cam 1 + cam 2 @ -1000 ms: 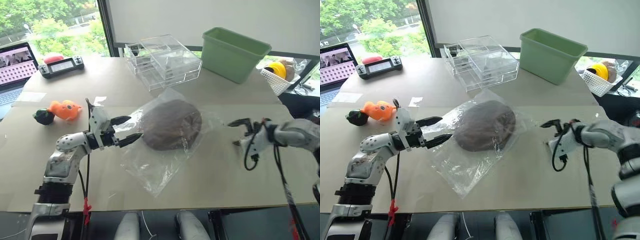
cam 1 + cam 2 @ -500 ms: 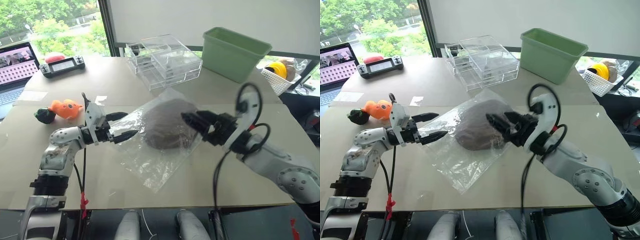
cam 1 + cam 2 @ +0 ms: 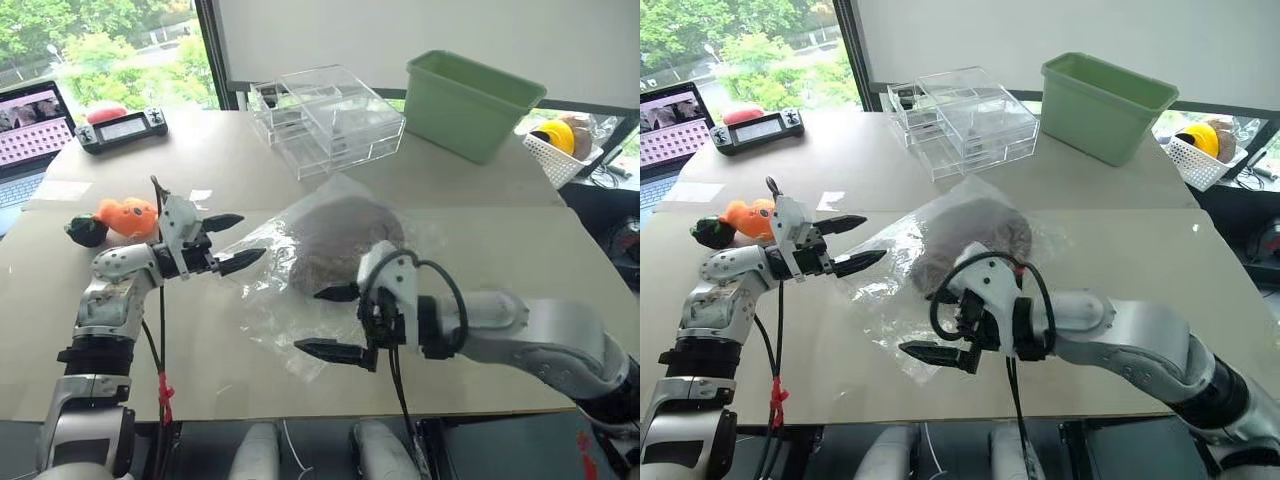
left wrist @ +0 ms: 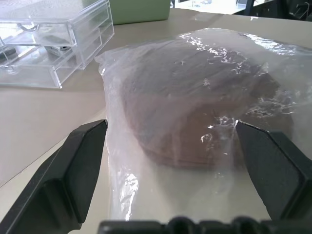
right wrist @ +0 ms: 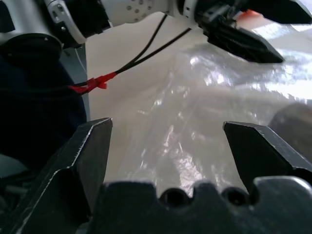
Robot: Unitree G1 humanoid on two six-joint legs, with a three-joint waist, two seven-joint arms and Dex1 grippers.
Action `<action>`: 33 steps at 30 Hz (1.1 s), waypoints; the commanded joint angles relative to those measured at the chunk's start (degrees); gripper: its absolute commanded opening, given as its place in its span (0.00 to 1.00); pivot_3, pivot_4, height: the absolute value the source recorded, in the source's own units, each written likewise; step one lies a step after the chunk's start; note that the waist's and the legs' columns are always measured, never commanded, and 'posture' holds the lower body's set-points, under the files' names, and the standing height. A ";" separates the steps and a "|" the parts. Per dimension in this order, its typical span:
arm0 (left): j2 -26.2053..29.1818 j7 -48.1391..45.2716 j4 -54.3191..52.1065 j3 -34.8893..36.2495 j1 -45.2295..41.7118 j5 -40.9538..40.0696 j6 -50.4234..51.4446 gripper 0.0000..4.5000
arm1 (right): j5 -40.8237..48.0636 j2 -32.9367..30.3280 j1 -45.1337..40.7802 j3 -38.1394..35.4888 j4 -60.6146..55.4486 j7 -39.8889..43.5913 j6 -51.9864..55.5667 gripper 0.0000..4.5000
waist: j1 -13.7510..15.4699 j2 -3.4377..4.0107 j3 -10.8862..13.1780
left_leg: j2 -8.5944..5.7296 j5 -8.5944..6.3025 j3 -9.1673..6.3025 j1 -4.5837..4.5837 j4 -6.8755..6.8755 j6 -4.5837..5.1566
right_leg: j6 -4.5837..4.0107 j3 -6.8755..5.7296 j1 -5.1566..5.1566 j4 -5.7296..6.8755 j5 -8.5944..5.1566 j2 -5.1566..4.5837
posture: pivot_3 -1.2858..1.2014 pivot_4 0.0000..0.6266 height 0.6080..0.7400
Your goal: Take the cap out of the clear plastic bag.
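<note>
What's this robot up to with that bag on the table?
It is trying to get the brown cap out of the clear plastic bag. The cap is still inside. The left gripper hovers open at one side of the bag, and the right gripper is open over the bag's near end. Neither holds anything.

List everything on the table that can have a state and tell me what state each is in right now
cap: inside the bag, lying flat.
clear plastic bag: flat on the table, crinkled, cap not yet out.
left pincer: open, beside the bag's edge, holding nothing.
right pincer: open, over the bag's near end, holding nothing.
acrylic drawer boxes: a lower drawer pulled out.
green bin: upright.
laptop: open, screen lit.
orange plush toy: lying on the table.
</note>
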 commanded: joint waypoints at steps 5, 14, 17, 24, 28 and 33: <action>4.24 -5.86 -6.87 1.29 0.23 -2.92 2.45 1.00 | -8.54 11.85 -5.72 3.36 8.17 1.51 9.44 0.98 | 0.21 -0.01 0.00 | -0.06 0.00 -0.01 -0.39 0.06 -0.01 | -0.05 -0.01 -0.48 0.35 0.01 -0.06 | 0.52 0.24 0.96; 29.58 -29.34 -14.58 6.51 16.20 -14.87 22.25 1.00 | -19.16 14.60 -6.07 3.06 8.80 -0.24 14.08 0.98 | -1.75 0.04 0.04 | 0.00 0.01 0.09 -0.16 -0.07 -0.01 | -0.14 0.06 -0.49 0.48 -0.09 -0.03 | 0.52 0.24 0.96; 31.08 -29.89 -17.92 11.02 23.41 -16.31 21.82 1.00 | -22.87 14.30 -5.85 3.67 8.13 -0.97 15.54 0.98 | -1.37 0.11 0.08 | 0.06 0.01 0.08 -0.18 -0.14 -0.01 | -0.29 -0.01 -0.64 0.63 -0.21 -0.03 | 0.52 0.24 0.96; 25.27 -24.45 -28.28 18.50 34.48 -16.53 19.50 1.00 | -27.23 17.27 -3.69 2.08 7.59 -1.63 17.98 0.98 | -0.77 0.07 0.06 | 0.22 0.01 0.11 -0.20 -0.08 -0.02 | -0.33 -0.08 -0.69 0.70 -0.24 0.10 | 0.52 0.24 0.96; 23.73 -22.27 -29.20 18.33 35.59 -15.45 18.58 1.00 | -25.18 20.00 -2.40 -1.80 8.65 1.39 18.13 0.98 | -0.93 0.07 0.06 | 0.27 0.01 0.12 -0.24 -0.12 -0.02 | -0.35 -0.05 -0.77 0.72 -0.23 0.17 | 0.52 0.24 0.96; 23.07 -20.77 -29.86 17.60 35.24 -15.78 18.65 1.00 | -15.90 26.70 -4.55 -13.12 10.51 3.47 25.64 0.98 | -1.00 0.07 0.06 | 0.30 0.01 0.13 -0.19 -0.11 -0.02 | -0.38 -0.05 -0.72 0.74 -0.22 0.21 | 0.52 0.24 0.96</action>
